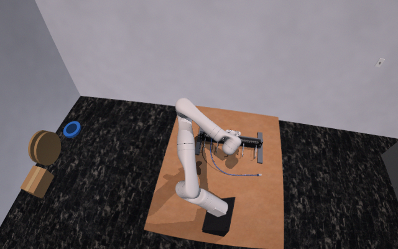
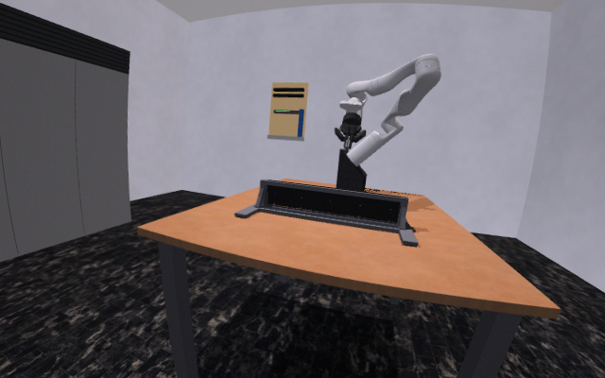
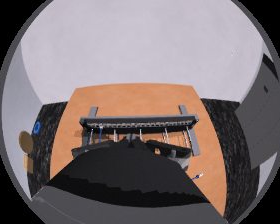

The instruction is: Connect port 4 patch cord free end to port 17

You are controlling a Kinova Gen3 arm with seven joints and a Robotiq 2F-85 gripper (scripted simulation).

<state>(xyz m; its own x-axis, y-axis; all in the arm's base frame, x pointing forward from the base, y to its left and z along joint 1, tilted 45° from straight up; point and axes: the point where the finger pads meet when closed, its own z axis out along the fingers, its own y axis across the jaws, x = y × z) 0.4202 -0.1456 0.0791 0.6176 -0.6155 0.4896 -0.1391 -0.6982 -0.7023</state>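
The black patch-panel rack [image 1: 252,142] [image 2: 331,204] [image 3: 141,121] stands on grey feet at the far part of the table [image 1: 258,205] [image 2: 345,257]. The blue patch cord [image 1: 217,166] runs from a port near the rack's left end and curves across the table. Its free plug [image 1: 259,175] [image 3: 199,176] lies flat on the table in front of the rack's right part. My gripper [image 2: 349,141] is shut and empty. It hangs high above the table, on the near side of the rack's middle and far from the plug. In the top view the wrist hides the fingers.
Several short grey cords [image 1: 242,153] hang from other ports onto the table. The arm's black base block [image 1: 219,219] [image 2: 351,177] stands at the near table edge. A blue ring [image 1: 71,129], a wooden disc [image 1: 45,147] and a cardboard box [image 1: 37,181] are on the floor.
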